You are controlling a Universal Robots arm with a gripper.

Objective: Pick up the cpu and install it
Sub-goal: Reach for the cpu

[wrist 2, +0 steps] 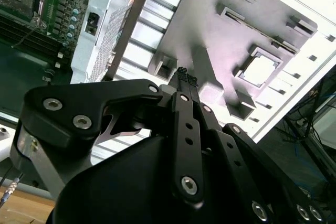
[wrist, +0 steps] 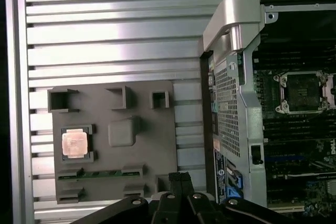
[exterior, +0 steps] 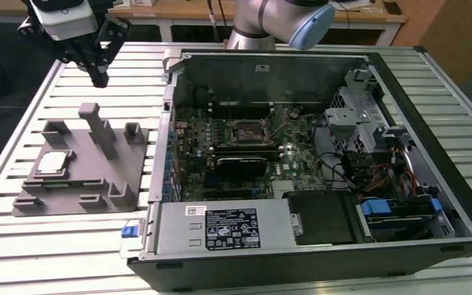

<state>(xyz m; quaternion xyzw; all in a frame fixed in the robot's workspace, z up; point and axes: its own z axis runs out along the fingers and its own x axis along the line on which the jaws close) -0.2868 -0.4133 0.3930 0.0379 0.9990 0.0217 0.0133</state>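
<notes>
The cpu (exterior: 51, 163) is a small silvery square chip lying flat in a recess of the grey block fixture (exterior: 96, 184), at the exterior view's left. It also appears in the first wrist view as the cpu (wrist: 74, 144) and in the second as the cpu (wrist 2: 260, 70). My gripper (exterior: 98, 77) hangs high above the table beyond the fixture, well apart from the chip. Its fingers (wrist 2: 184, 77) are pressed together, shut on nothing. The dark square socket (exterior: 248, 130) sits bare on the motherboard inside the open computer case (exterior: 432, 74).
The fixture has upright posts (exterior: 91, 117) between my gripper and the chip. The case's metal side wall (wrist: 236, 77) stands right beside the fixture. A drive cage (exterior: 359, 117), cables and a power supply (exterior: 219, 227) crowd the case. The table (exterior: 23, 246) is slatted metal.
</notes>
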